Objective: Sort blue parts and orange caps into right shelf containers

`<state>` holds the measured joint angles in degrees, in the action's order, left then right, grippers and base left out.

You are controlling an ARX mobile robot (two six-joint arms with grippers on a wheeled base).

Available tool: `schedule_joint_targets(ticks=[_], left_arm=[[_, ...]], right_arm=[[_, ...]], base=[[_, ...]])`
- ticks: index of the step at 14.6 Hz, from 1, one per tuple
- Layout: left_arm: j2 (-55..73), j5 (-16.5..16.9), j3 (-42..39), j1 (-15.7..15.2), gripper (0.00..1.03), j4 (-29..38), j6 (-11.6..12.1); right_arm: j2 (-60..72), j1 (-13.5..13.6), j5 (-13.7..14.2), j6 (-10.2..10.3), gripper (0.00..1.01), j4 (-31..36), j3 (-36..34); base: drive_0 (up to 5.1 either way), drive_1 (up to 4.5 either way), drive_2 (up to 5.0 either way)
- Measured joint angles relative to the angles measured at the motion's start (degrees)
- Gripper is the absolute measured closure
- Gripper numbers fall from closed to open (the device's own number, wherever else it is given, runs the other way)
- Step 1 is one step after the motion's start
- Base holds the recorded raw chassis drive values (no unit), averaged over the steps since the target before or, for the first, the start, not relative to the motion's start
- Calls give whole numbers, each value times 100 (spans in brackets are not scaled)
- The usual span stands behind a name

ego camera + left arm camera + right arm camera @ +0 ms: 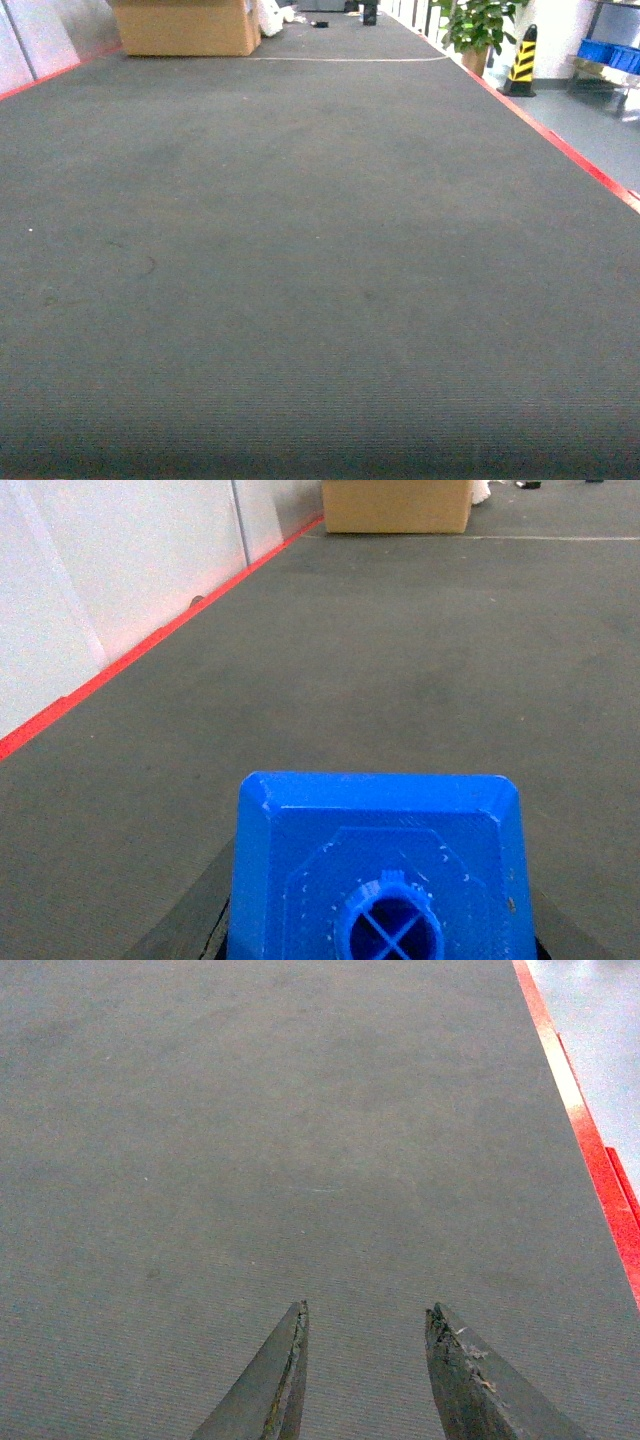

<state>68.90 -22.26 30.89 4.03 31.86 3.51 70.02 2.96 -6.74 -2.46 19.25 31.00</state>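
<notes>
A blue part (375,880) is apparently held in the left gripper, whose fingers are hidden. The right gripper (365,1345) is parted and empty. The shelf (610,62) is seen far off, so the sorting is not yet done.

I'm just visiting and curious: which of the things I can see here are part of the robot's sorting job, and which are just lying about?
Part of the job:
- blue part, held in the left gripper
- right gripper, open and empty
- blue bins on the shelf, far right

Just lying about:
- cardboard box
- potted plant
- yellow-and-black bollard
</notes>
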Motion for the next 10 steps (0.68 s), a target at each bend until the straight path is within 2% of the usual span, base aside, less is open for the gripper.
schedule_joint_targets(ticks=[3,10], left_arm=[[0,-7,0,-11,58,-7,-2],[0,24,0,26,58,0,0]], right_arm=[[2,-2,7,0,67,-33,0],[0,-9,31,0,67,-7,0]], base=[[0,0,0],[504,-241,-241]])
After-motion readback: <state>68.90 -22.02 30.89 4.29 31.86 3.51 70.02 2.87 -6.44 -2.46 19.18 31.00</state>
